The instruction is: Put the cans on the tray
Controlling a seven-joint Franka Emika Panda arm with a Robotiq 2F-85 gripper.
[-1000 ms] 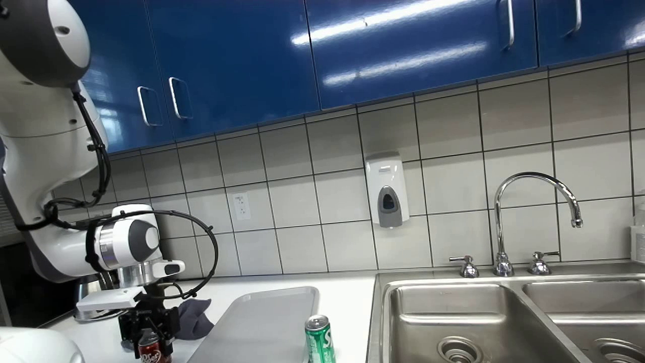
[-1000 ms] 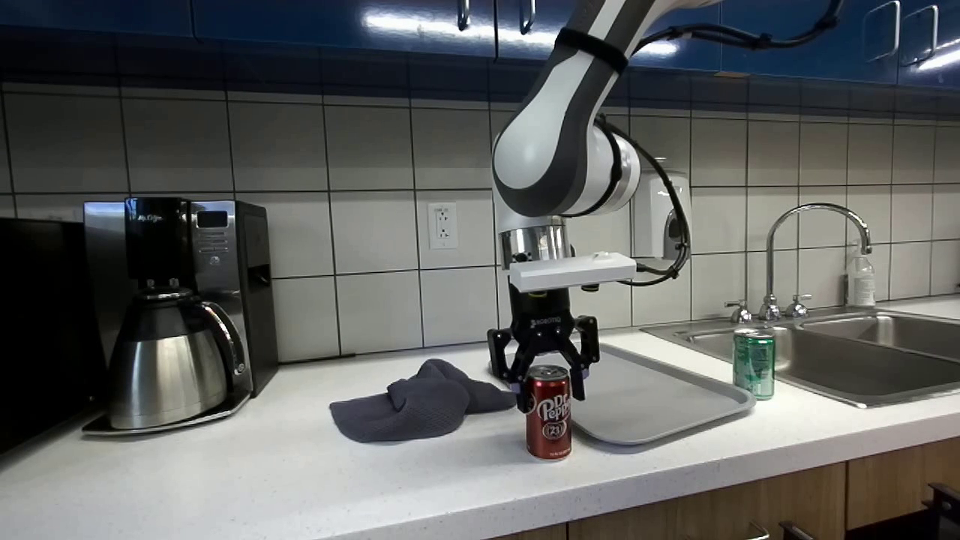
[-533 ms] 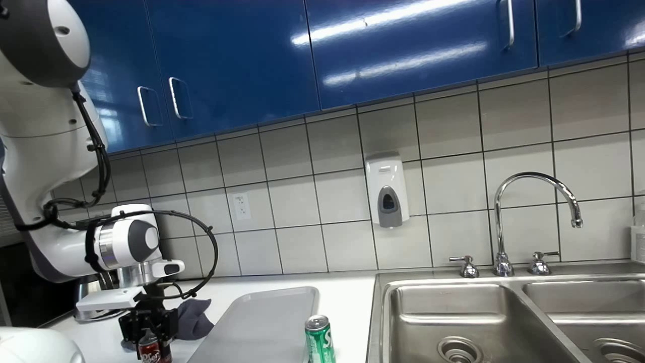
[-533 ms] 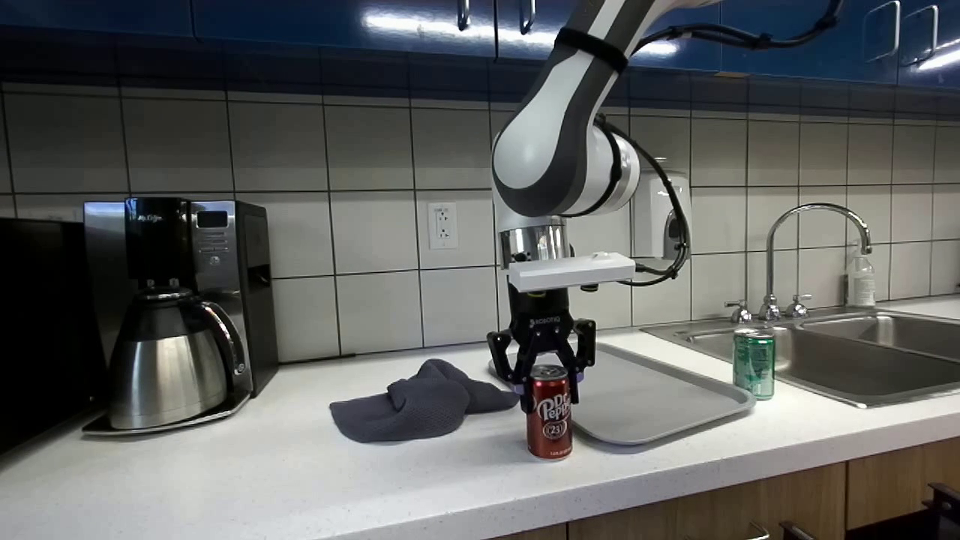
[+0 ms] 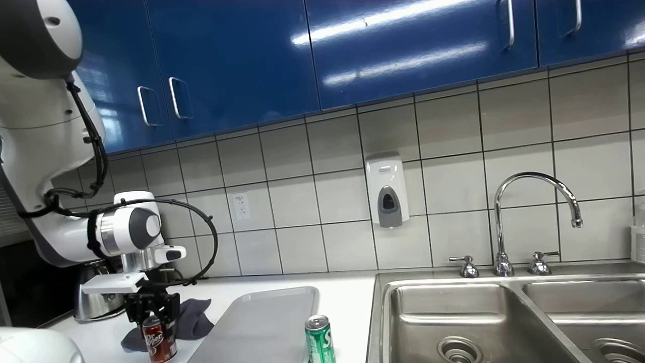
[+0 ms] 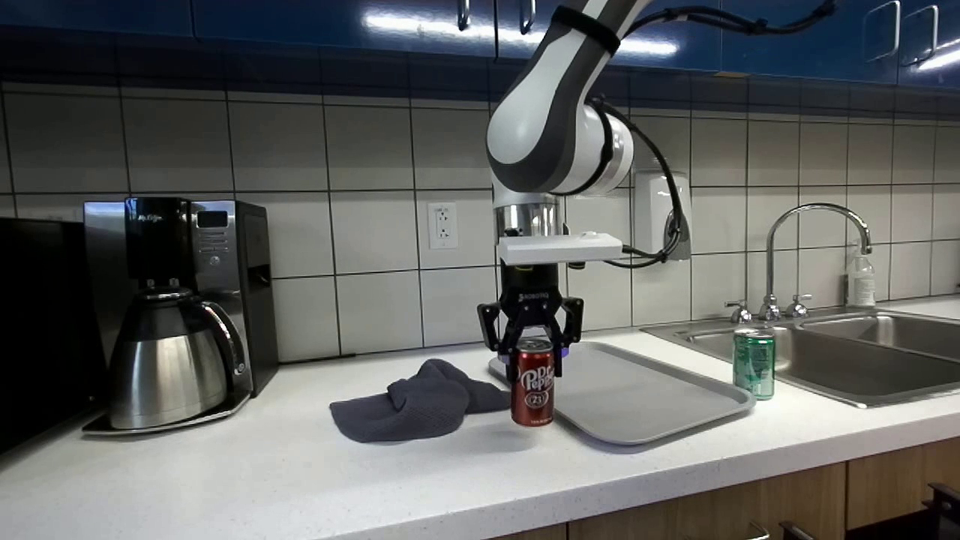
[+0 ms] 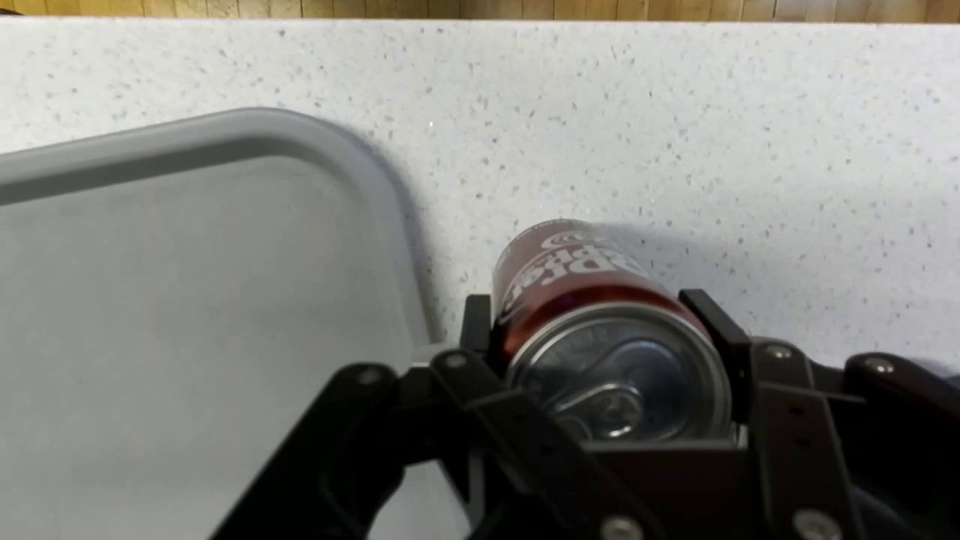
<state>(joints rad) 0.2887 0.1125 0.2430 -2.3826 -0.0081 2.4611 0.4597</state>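
Gripping the red can (image 6: 533, 391), the end effector (image 6: 535, 373) had just lifted it off the counter (image 6: 285, 472); the tray (image 6: 637, 397) at right seemed next.

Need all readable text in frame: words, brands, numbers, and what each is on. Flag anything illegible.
"Dr Pepper": red can
"23": same can, below the name
"ROBOTIQ": black housing above the jaws
"Mr. Coffee": coffee maker
"S": green can; rest of the word not readable
Too small or blurred: coffee maker's button labels, soap dispenser label, pump bottle label, outlet marking, fine print on both cans.
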